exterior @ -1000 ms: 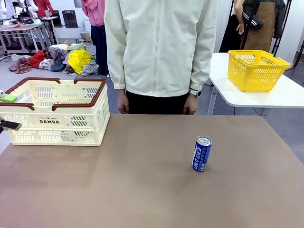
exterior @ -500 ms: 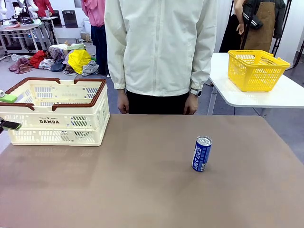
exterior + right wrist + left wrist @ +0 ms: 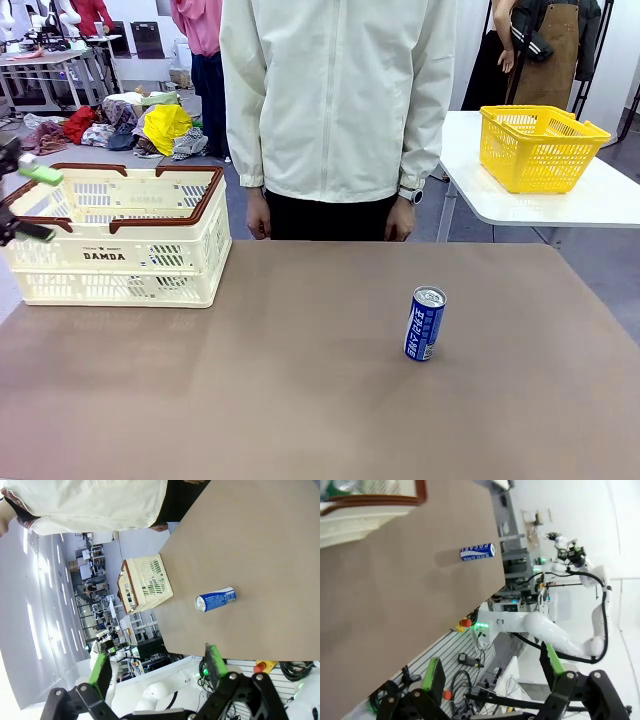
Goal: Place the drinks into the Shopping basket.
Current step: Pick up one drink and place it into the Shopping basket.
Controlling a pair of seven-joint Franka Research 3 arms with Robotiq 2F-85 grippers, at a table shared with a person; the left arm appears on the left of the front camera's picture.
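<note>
Probably light, stiff and slick, the blue can (image 3: 425, 323) suits a mid-body grip; left gripper (image 3: 492, 672) and right gripper (image 3: 157, 667) gape empty.

left pincer (image 3: 492, 672) open, empty | blue can (image 3: 477, 552) on table (image 3: 395, 595)

— What do I have on my left gripper (image 3: 492, 672)?
— Black linkage, round pivot screws, bright green pads (image 3: 434, 674). My right gripper (image 3: 157, 667) is built the same way.
— And the arm beyond it?
— A white, rounded arm (image 3: 555, 637) with a black cable.
— The person (image 3: 335, 95)?
— Cream zip jacket, dark trousers, a wristwatch (image 3: 410, 195).
</note>
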